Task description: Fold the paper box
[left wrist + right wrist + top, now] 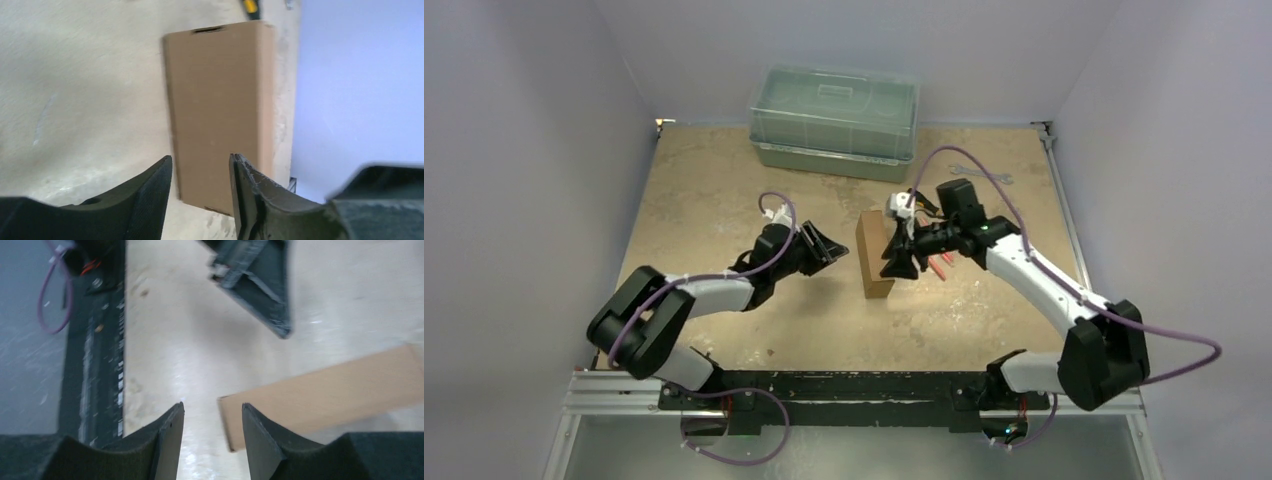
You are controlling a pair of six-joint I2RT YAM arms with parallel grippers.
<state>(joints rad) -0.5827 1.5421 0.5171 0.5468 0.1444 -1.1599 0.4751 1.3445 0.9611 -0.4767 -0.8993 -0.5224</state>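
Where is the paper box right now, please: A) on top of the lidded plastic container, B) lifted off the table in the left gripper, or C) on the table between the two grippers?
C: the top view shows the paper box standing on the table between the left gripper and the right gripper.

Box [876, 262], bin [834, 120], perhaps wrench [981, 172]: one each

A translucent green-grey lidded plastic bin [834, 120] sits at the far edge of the speckled beige tabletop [724, 200], well beyond my left gripper [832, 247] and right gripper [894, 262]. A silver wrench [986, 173] lies beyond my right gripper, to its right. Small red pieces [941, 265], too small to identify, lie just right of it.
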